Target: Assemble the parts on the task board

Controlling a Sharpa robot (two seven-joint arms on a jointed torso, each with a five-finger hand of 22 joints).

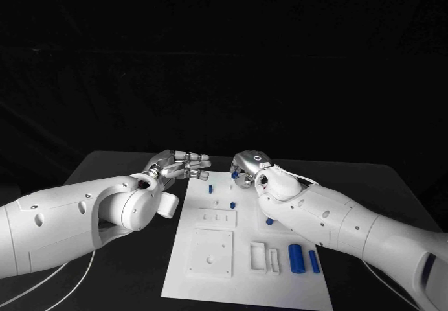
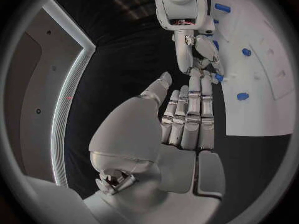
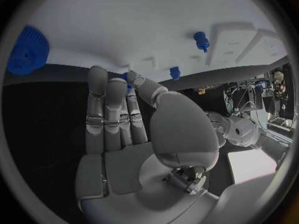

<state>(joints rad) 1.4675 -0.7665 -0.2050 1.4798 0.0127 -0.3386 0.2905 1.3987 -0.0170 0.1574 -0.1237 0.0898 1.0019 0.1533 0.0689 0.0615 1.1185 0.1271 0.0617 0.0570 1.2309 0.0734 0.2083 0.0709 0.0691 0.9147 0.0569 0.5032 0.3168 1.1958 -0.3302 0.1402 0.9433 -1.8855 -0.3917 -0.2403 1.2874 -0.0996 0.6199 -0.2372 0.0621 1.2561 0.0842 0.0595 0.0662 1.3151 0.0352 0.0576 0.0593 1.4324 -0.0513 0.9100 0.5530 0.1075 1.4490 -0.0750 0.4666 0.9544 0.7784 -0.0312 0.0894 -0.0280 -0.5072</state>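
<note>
Left hand (image 1: pixel 179 166) sits at the far left corner of the task board (image 1: pixel 187 285), just off the board's edge over the black table (image 1: pixel 112 162). In the left wrist view its fingers (image 2: pixel 187 119) lie straight and close together, thumb set apart, nothing between them: an empty, flat pose. Judgement: it waits beside the work as a support, not as the working hand.

On the board, left to right: a white square block (image 1: pixel 212 251) near the front, a small blue peg (image 1: pixel 211 189) standing near the far edge, a second peg (image 1: pixel 232 205) to its right and nearer the front, white slotted holders (image 1: pixel 263 257), and two blue cylinders (image 1: pixel 297 258) lying side by side at the front right. The loose parts lie apart from their seats, so the assembly appears barely begun.

Right hand (image 1: pixel 248 170) is down at the far edge of the board, close to the left hand, fingertips pointing down. A small blue part (image 3: pixel 127 77) shows at its fingertips in the right wrist view; it is pinched between fingers and thumb. A blue gear (image 3: pixel 27 51) lies on the board well to one side of this hand.
</note>
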